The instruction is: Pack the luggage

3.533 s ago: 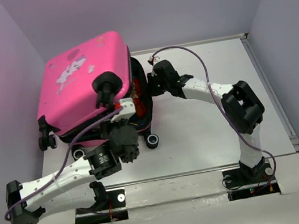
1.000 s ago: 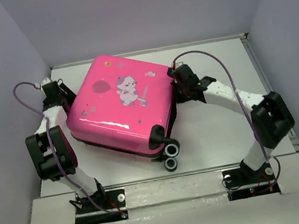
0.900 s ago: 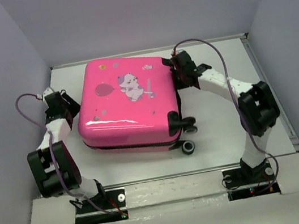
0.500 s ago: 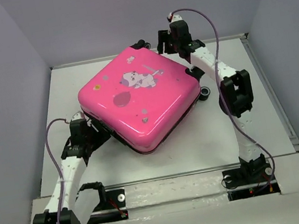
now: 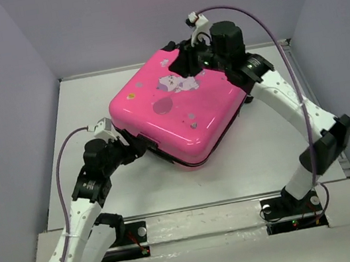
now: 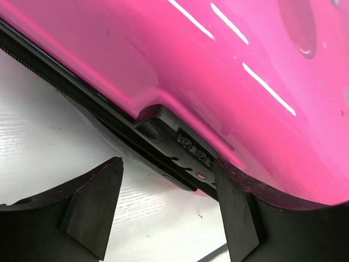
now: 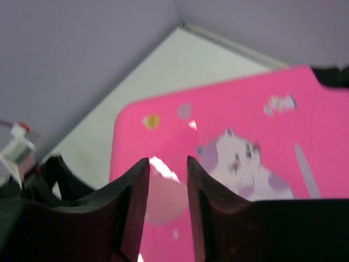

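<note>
- The suitcase (image 5: 181, 106) fills the surface's (image 5: 266, 156) middle, up to its far edge.
- Bare strips run along the left, right and near edges.
- Walls (image 5: 2, 99) close the left, far and right sides.

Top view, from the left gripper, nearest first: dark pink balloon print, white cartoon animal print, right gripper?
1. Balloon print, middle of the pink suitcase, nearest the left gripper.
2. Cartoon animal print, farther back.
3. Right gripper, over the far corner.
</note>
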Tool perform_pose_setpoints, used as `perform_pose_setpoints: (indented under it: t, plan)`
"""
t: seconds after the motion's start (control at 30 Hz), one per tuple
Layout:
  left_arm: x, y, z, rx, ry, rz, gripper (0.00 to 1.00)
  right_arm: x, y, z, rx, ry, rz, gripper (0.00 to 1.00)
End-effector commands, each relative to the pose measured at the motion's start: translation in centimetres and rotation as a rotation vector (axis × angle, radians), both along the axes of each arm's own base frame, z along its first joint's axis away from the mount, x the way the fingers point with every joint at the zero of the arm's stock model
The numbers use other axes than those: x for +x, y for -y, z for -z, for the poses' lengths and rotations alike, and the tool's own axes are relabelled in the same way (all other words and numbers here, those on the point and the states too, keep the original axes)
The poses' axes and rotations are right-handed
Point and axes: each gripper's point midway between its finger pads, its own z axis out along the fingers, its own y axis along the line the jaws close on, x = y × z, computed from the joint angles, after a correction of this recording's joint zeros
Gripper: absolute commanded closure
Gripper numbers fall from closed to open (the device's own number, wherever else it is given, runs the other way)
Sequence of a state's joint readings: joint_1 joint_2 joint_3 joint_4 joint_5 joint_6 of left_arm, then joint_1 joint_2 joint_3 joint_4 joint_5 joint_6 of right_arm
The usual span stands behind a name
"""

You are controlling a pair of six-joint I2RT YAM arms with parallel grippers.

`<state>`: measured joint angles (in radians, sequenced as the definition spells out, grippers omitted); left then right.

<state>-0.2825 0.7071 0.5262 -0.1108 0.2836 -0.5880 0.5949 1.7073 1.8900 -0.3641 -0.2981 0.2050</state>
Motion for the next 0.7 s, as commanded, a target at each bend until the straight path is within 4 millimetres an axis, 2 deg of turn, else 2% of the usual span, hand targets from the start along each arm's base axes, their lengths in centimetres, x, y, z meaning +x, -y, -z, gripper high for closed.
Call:
perform_pose_setpoints:
  t: [0.0, 0.03, 0.07, 0.1, 0.13, 0.17, 0.2, 0.23, 0.27, 0.3, 0.37, 0.4, 0.5, 0.6, 0.63, 0.67]
  plan:
    - [0.1, 0.5, -5.2, -0.066, 0.151, 0.019, 0.22, -6.7, 3.5, 3.9, -0.021, -0.049, -0.032, 0.84]
    - [0.1, 0.3, -6.5, -0.073, 0.188, 0.006, 0.22, -9.5, 4.8, 1.5, 0.055, 0.025, -0.04, 0.9]
    - [0.1, 0.3, -7.1, -0.079, 0.204, 0.007, 0.22, -11.2, 5.3, 7.5, 0.016, -0.08, -0.045, 0.93]
    - [-0.1, 0.4, -7.7, -0.086, 0.216, 0.015, 0.22, -13.0, 5.4, 8.9, 0.023, -0.098, -0.067, 0.93]
    - [-0.3, 0.6, -8.1, -0.092, 0.224, 0.029, 0.22, -14.8, 6.5, 7.8, 0.078, -0.057, -0.059, 0.93]
    - [-0.6, 0.7, -8.4, -0.097, 0.232, 0.038, 0.22, -16.1, 6.8, 9.2, 0.094, -0.081, -0.065, 0.93]
    - [-0.8, 0.6, -8.3, -0.097, 0.232, 0.036, 0.23, -17.4, 7.3, 13.4, 0.059, -0.143, -0.069, 0.93]
    - [-1.3, 0.4, -7.8, -0.092, 0.228, 0.031, 0.23, -18.9, 7.7, 13.2, 0.091, -0.128, -0.082, 0.93]
    - [-1.6, 0.2, -7.5, -0.089, 0.226, 0.028, 0.23, -19.3, 8.2, 14.2, 0.096, -0.151, -0.067, 0.93]
    - [-1.8, 0.1, -7.0, -0.079, 0.22, 0.028, 0.24, -20.1, 8.6, 16.8, 0.071, -0.19, -0.065, 0.93]
    - [-2.6, -0.3, -5.6, -0.061, 0.187, 0.025, 0.25, -20.6, 9.4, 18.4, 0.068, -0.211, -0.041, 0.91]
    - [-2.8, -0.3, -5.2, -0.068, 0.169, 0.023, 0.28, -20.7, 9.8, 20.2, 0.05, -0.231, -0.023, 0.86]
    - [-3.8, 0.6, -5.0, -0.091, 0.154, 0.073, 0.3, -19.9, 10.3, 23.0, 0.018, -0.269, 0.039, 0.75]
    - [-4.4, 1.0, -4.5, -0.088, 0.119, 0.114, 0.3, -18.5, 10.2, 24.4, 0.024, -0.229, 0.08, 0.69]
    - [-4.6, 1.3, -4.2, -0.091, 0.108, 0.13, 0.3, -18.0, 10.0, 23.9, 0.048, -0.193, 0.084, 0.69]
    - [-5.0, 1.6, -3.9, -0.096, 0.092, 0.161, 0.3, -17.8, 10.1, 24.2, 0.037, -0.179, 0.09, 0.68]
